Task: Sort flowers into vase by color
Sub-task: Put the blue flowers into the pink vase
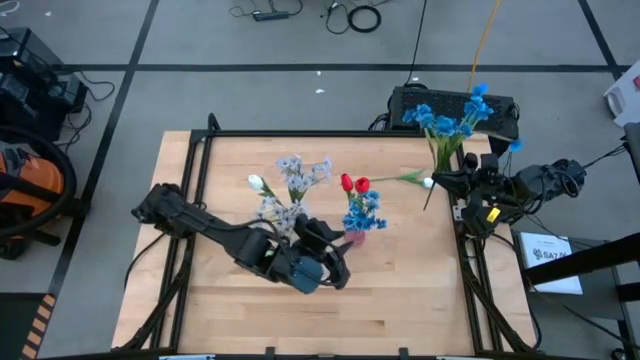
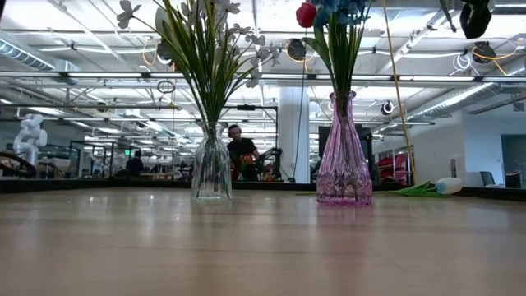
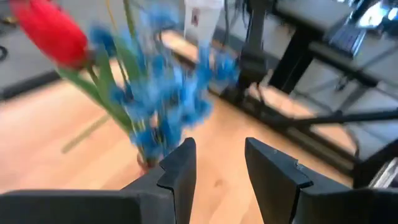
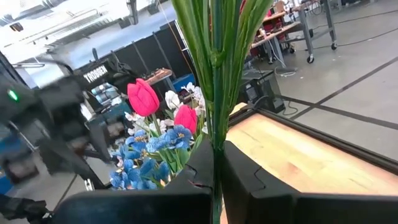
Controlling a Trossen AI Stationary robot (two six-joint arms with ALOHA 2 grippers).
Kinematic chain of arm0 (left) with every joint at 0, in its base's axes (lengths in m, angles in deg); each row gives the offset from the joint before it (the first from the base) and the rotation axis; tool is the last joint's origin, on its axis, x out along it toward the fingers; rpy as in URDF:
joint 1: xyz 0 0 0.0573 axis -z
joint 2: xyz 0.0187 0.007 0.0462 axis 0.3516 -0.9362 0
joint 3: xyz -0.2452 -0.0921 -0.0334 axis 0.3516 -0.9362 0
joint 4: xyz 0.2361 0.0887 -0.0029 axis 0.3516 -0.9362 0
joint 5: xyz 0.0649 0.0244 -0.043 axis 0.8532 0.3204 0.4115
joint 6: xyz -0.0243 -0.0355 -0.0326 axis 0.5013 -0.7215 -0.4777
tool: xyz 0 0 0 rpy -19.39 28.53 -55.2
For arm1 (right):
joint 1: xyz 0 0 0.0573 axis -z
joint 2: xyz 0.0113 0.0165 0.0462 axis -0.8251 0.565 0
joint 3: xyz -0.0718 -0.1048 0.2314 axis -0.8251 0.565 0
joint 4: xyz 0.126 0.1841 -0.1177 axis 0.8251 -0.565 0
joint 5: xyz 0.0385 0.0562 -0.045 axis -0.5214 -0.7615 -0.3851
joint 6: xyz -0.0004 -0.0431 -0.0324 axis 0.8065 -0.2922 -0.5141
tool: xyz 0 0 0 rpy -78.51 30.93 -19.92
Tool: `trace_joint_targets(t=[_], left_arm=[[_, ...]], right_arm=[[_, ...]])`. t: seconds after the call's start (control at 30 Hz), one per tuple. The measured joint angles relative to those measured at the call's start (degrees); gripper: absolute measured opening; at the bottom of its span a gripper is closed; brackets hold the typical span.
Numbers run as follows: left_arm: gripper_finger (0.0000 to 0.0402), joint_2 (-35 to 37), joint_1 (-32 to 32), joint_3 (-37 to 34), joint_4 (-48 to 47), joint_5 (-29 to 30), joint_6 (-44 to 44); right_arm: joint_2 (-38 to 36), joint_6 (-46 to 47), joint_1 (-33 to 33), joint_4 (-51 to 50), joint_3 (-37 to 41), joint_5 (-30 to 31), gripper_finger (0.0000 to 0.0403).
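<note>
My right gripper (image 1: pixel 447 181) is at the table's right edge, shut on a spray of bright blue flowers (image 1: pixel 450 115) with long green stems (image 4: pixel 214 74). My left gripper (image 3: pixel 221 168) is open and holds nothing; it hovers just near and left of the pink vase (image 1: pixel 356 236). That vase (image 2: pixel 343 160) holds red tulips (image 1: pixel 353 184) and blue clusters (image 3: pixel 168 99). A clear vase (image 2: pixel 211 168) stands to its left, holding lavender-white sprays (image 1: pixel 296 175) and a white tulip (image 1: pixel 257 183). Another white tulip (image 1: pixel 424 182) lies flat on the table near my right gripper. My right gripper pinches the blue spray's bundled green stems (image 4: pixel 215 146) between its two fingers, well below the blooms. The fingers (image 4: pixel 249 174) come in about level from the table's right side and lie across the stems. The spray is lifted clear, its blooms reaching beyond the table's far edge.
The wooden table (image 1: pixel 400 300) has a black frame (image 1: pixel 300 133) along its edges. A black box (image 1: pixel 455 103) sits beyond the far right corner. Bare wood lies along the near side and far left. A person (image 2: pixel 240 152) sits far off in the room.
</note>
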Motion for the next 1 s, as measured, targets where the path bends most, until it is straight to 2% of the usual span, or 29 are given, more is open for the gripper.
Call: trace_joint_targets(t=[0.17, 0.27, 0.37, 0.5, 0.8, 0.9, 1.0], left_arm=[[0.0143, -0.17, -0.15, -5.02, 1.42, -3.86, -0.05], [0.0143, -0.07, -0.07, -7.67, 2.35, -9.78, -0.13], [0.0143, -1.4, -0.7, -10.14, 7.54, -13.57, 0.21], [0.0143, -3.62, -1.3, -12.28, 12.98, -13.8, 4.13], [0.0143, -7.46, -3.62, -12.41, 12.39, -13.32, 4.89], [0.0143, -7.78, -4.71, -12.48, 11.65, -12.62, 4.82], [0.0143, -7.79, -6.14, -12.46, 11.85, -13.39, 4.57]], right_arm=[[0.02, 0.92, 0.0, -0.19, 0.0, -0.27, 0.0002], [0.02, 2.12, 0.0, -1.23, 0.0, -0.27, 0.0002], [0.02, 3.28, 0.0, -2.67, 0.0, -0.28, 0.0003], [0.07, 3.59, 0.0, -3.03, 0.0, -0.29, 0.0003], [4.07, 4.51, -0.02, -2.44, 0.0, -1.81, 0.0004], [7.15, 4.42, -0.04, 1.47, 0.68, -1.59, 0.0003], [9.12, 3.26, -0.04, 10.35, 5.49, -1.53, 0.0003]])
